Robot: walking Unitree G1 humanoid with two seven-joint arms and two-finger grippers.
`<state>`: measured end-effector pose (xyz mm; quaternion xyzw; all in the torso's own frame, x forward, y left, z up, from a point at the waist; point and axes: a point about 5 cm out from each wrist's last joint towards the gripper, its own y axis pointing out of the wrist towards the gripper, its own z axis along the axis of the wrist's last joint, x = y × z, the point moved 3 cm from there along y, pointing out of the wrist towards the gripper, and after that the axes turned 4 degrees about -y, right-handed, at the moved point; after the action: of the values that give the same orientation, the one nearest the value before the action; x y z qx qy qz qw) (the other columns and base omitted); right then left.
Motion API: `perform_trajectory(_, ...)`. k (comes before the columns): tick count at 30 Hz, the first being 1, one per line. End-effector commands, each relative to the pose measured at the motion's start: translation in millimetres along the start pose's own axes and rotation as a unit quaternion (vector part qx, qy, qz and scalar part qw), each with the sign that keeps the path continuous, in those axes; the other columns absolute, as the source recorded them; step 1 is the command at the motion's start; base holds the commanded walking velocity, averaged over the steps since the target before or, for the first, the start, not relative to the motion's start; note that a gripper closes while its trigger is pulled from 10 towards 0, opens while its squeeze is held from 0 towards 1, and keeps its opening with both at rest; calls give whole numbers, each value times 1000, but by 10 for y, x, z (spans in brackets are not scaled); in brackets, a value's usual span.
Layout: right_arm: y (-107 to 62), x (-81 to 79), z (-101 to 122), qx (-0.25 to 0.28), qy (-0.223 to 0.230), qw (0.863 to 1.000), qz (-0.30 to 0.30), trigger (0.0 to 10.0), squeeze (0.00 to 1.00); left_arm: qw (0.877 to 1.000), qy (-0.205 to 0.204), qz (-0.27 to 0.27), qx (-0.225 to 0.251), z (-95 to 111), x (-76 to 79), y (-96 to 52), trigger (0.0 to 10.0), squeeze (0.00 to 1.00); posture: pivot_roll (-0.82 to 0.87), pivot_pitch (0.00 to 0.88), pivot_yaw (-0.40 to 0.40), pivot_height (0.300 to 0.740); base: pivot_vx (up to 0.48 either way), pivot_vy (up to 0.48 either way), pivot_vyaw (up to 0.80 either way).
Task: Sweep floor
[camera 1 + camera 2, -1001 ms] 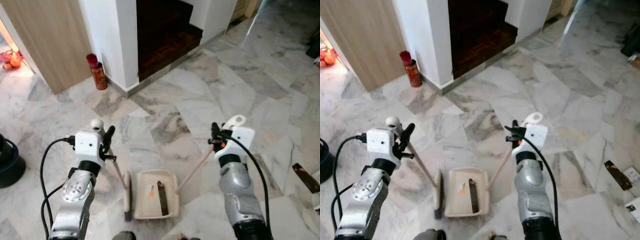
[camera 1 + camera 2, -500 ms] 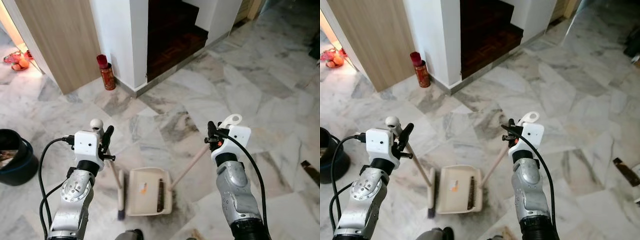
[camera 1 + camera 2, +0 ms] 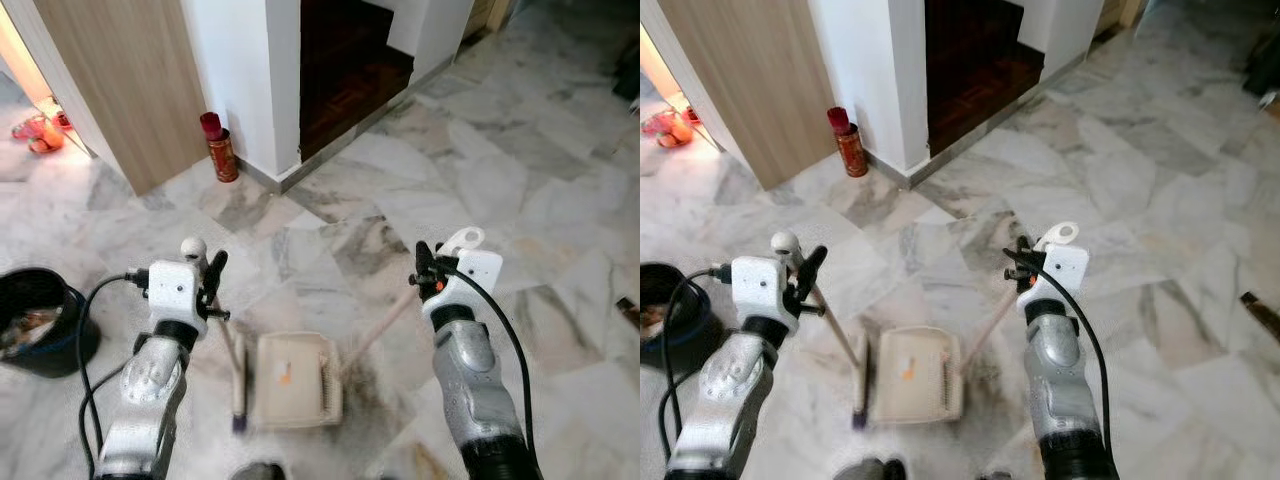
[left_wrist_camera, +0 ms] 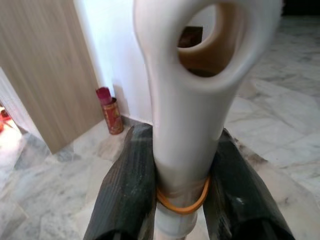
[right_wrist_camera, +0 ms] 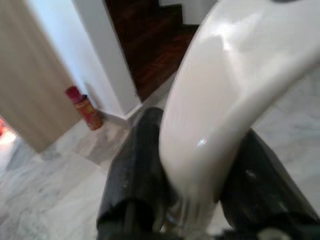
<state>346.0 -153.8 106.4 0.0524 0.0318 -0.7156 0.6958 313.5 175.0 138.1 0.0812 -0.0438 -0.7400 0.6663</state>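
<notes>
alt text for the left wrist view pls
The left gripper, seen close up, is shut on a white broom handle with a loop at its end. Behind it are a marble floor, a red can and a wooden door.

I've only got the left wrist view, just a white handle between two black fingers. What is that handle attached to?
Observer: It's the broom handle; the head views show its shaft running down to the broom head on the marble floor.
Operator: And what's the other arm doing?
Observer: The right gripper is shut on the dustpan handle, and the dustpan sits on the floor right beside the broom head.
Operator: Is there a bin anywhere?
Observer: A dark bucket stands on the floor to the robot's left, beyond the left gripper.
</notes>
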Motion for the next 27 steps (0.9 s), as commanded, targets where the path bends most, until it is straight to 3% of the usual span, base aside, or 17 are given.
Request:
perform_trajectory(1, 21, -8, 90, 18, -5, 1000, 1, 10000, 0, 1000, 2, -1, 16, 87, -11, 8, 10000, 0, 139, 167, -28, 740, 0, 307, 0)
perform_trajectory(6, 19, -17, 84, 18, -8, 1000, 2, 10000, 0, 1000, 3, -1, 15, 90, -19, 10, 10000, 0, 140, 175, -27, 740, 0, 306, 269)
perform_trajectory(27, 22, -12, 71, 15, -8, 1000, 2, 10000, 0, 1000, 7, 2, 13, 93, -38, 10, 10000, 0, 144, 182, -26, 740, 0, 297, 672)
